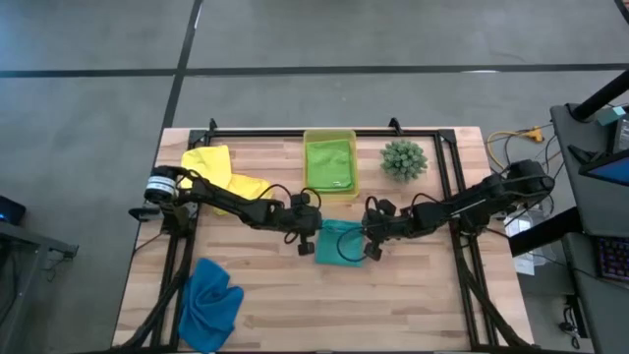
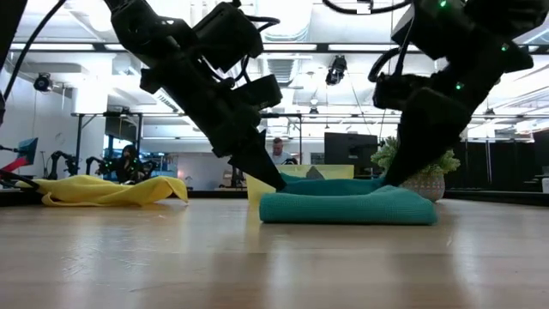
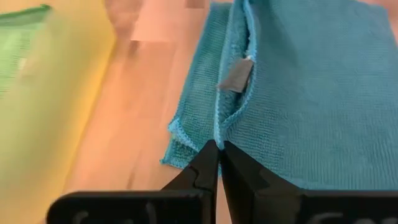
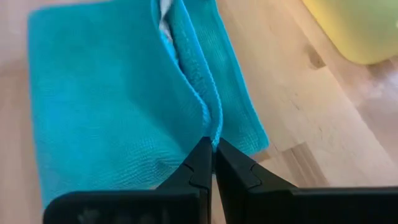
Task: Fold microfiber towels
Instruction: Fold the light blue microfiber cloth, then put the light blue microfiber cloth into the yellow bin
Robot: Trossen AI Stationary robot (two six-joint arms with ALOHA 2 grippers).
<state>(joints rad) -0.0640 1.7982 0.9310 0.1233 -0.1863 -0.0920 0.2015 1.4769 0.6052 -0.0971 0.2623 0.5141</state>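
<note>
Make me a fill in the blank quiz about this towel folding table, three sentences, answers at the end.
1. Both grippers, left gripper and right gripper, are shut on the edge of the ____ towel.
2. The lime green towel lies inside the ____.
3. The towel crumpled at the table's near left corner is ____.

Answers: teal; bin; blue

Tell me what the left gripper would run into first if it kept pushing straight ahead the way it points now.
The left gripper is shut on the edge of the teal towel, so it would push straight into that towel's folded layers. Beyond the towel likely comes the right gripper, though depth is hard to judge.
</note>
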